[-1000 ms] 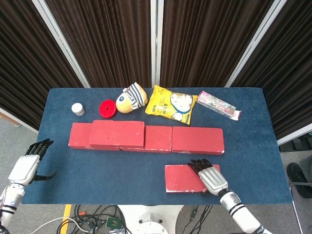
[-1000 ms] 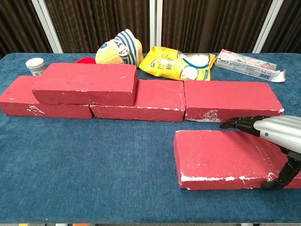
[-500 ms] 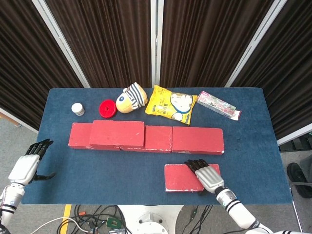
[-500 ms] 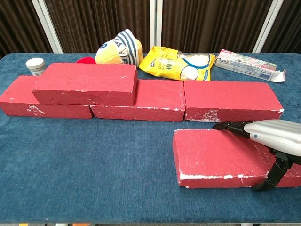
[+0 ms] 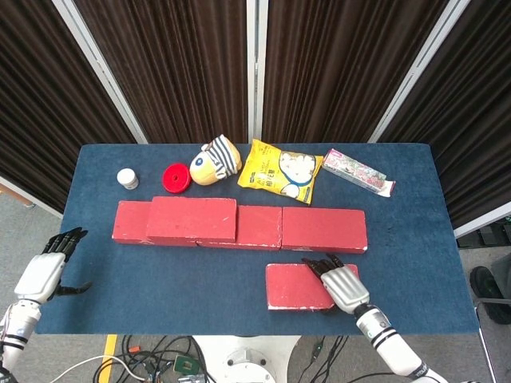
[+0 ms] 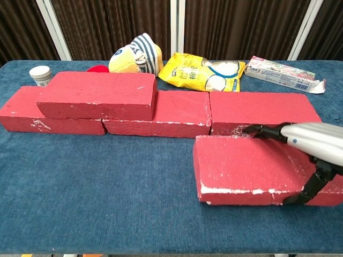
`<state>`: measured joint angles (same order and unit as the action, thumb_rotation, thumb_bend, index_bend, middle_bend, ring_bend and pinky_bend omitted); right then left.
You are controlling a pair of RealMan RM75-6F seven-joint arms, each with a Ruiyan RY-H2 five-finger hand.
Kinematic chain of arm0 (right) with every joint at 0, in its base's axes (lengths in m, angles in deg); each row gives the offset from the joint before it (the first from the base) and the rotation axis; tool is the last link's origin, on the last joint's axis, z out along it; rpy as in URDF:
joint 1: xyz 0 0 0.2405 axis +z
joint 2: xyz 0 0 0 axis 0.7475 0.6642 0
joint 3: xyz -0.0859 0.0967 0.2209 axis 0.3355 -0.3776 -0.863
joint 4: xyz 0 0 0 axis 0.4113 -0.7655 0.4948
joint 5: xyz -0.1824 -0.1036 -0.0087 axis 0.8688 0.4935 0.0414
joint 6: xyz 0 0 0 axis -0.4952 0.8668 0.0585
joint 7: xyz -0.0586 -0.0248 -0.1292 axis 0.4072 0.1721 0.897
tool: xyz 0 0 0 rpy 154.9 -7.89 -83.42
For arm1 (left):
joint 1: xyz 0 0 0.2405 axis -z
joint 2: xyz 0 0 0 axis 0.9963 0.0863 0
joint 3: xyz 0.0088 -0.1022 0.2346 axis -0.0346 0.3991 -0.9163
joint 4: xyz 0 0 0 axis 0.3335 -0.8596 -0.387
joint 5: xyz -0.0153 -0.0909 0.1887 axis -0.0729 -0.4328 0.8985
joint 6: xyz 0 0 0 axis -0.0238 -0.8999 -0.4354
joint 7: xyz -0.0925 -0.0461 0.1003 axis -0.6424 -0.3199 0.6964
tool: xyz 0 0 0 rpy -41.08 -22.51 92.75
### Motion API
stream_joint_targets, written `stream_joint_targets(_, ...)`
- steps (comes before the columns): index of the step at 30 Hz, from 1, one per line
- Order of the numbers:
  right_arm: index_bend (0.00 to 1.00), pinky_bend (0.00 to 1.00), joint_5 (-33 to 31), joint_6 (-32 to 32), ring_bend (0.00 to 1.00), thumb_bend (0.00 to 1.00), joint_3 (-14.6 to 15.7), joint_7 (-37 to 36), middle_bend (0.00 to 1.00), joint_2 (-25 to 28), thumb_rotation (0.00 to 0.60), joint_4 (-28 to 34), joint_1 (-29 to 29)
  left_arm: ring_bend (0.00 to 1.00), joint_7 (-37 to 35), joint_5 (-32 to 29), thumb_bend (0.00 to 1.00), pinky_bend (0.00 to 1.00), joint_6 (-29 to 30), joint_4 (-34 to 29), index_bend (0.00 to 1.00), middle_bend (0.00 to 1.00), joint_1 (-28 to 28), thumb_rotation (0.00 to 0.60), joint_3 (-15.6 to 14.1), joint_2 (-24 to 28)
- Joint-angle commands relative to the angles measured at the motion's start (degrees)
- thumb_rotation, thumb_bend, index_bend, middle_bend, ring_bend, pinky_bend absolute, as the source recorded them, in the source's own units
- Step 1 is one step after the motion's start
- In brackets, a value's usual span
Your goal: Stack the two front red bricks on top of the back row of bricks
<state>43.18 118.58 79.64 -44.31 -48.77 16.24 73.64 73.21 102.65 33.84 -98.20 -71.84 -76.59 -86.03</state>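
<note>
I'm gripping the front brick [image 6: 252, 168] with my right hand [image 5: 343, 286], fingers over the top, thumb on the near face. Brick just off the table before the back row [image 5: 239, 224]; needs lifting level, clearing the row's edge. Left hand [image 5: 45, 271] spread, holding nothing. Blue cloth table [image 5: 160, 279], dark curtains [image 5: 184, 64] behind.

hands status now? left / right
Left hand: open, holds nothing, off the table's left edge.
Right hand: grips the front red brick, fingers over its top, thumb at its near face.
</note>
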Motion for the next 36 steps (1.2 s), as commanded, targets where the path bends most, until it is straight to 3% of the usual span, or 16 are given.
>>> stream_joint_targets(1,0.00,0.00,2.80,2.18,0.16,0.06,-1.07,-2.64,0.32,3.14,0.600,3.13,0.00,0.00,0.00,0.09,0.13,0.00,0.02,-0.17,0.00,0.00,-0.07,0.600,0.03,0.11)
stream_joint_targets(6,0.00,0.00,1.48,3.15,0.15,0.06,-6.62,-2.66,0.31,7.05,0.600,4.33,2.63,0.00,-0.30,0.12,0.13,0.00,-0.35,-0.34,0.00,0.00,-0.07,0.600,0.08,0.41)
stream_joint_targets(10,0.00,0.00,-3.95,-1.18,0.15,0.06,-11.61,-2.63,0.30,8.54,0.600,2.48,7.18,0.00,0.92,0.20,0.13,0.00,0.80,0.47,0.00,0.00,-0.52,0.600,0.38,-0.23)
stream_joint_targets(16,0.00,0.00,-8.85,-7.22,0.15,0.06,-16.00,-3.07,0.30,8.60,0.600,-1.69,13.63,0.00,0.33,0.22,0.13,0.00,1.08,0.88,0.00,0.00,-0.87,0.600,0.51,-0.73)
stream_joint_targets(20,0.00,0.00,-12.16,-10.47,0.15,0.06,-16.96,-2.11,0.30,7.31,0.600,-5.07,17.35,0.00,-0.45,0.30,0.13,0.00,0.94,1.09,0.00,0.00,-0.94,0.600,0.55,-0.72)
stream_joint_targets(27,0.00,0.00,-19.94,-14.06,0.15,0.06,-15.91,0.32,0.29,2.82,0.600,-10.78,22.15,0.00,-1.94,0.46,0.13,0.00,0.40,1.81,0.00,0.00,-0.91,0.600,0.57,-0.81)
stream_joint_targets(36,0.00,0.00,-25.85,-11.25,0.15,0.06,-14.30,2.72,0.29,-2.31,0.600,-13.26,24.21,0.00,-3.71,0.63,0.13,0.00,-0.03,3.34,0.00,0.00,-1.01,0.600,0.55,-1.41)
